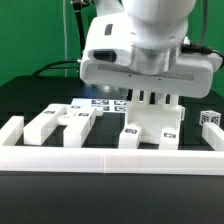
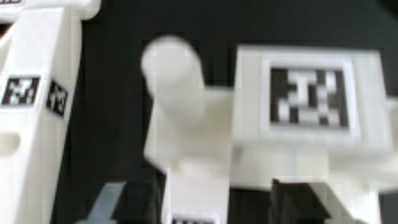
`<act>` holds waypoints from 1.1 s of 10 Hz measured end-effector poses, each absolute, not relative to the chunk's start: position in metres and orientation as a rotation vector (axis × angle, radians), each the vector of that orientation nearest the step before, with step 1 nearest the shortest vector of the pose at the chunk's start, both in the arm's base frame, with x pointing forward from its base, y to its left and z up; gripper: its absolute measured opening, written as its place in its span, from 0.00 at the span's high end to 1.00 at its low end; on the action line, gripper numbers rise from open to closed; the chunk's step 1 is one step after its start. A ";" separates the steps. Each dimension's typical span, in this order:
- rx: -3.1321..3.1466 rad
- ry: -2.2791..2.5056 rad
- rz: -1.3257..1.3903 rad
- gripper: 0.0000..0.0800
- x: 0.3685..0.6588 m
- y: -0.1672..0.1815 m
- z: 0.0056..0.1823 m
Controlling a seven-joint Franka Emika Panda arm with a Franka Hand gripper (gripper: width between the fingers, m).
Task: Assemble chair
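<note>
Matte white blocky chair piece [image 1: 148,122]

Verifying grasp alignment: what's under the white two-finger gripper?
Under the gripper: a blocky matte-white plastic chair piece with square black-and-white tags, on the black table. The jaws cover its top middle, so contact can't be confirmed.

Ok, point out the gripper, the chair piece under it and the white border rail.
gripper [image 1: 150,100], exterior view, midway between fingertips.
chair piece [image 1: 152,124], exterior view, its front face.
border rail [image 1: 60,160], exterior view, its top edge.
</note>
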State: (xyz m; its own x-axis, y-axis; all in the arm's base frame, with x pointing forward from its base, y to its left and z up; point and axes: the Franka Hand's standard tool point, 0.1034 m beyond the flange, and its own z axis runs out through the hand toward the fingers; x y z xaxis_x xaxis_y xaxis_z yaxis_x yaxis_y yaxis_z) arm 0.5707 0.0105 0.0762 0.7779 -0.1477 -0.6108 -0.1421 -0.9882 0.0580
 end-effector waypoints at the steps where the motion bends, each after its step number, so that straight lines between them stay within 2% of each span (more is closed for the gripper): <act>1: 2.959 -0.242 -1.003 0.63 0.571 0.010 0.077; 2: 2.959 -0.245 -1.003 0.63 0.571 0.009 0.076; 3: 2.960 -0.247 -1.001 0.41 0.572 0.008 0.076; 4: 2.961 -0.250 -0.999 0.26 0.572 0.007 0.075; 5: 2.983 -0.217 -0.974 0.26 0.577 0.002 0.075; 6: 2.997 -0.199 -0.946 0.20 0.582 -0.002 0.077; 7: 3.014 -0.180 -0.904 0.19 0.589 -0.004 0.079; 10: 3.027 -0.167 -0.884 0.19 0.597 -0.018 0.091; 11: 3.028 -0.166 -0.881 0.19 0.597 -0.017 0.089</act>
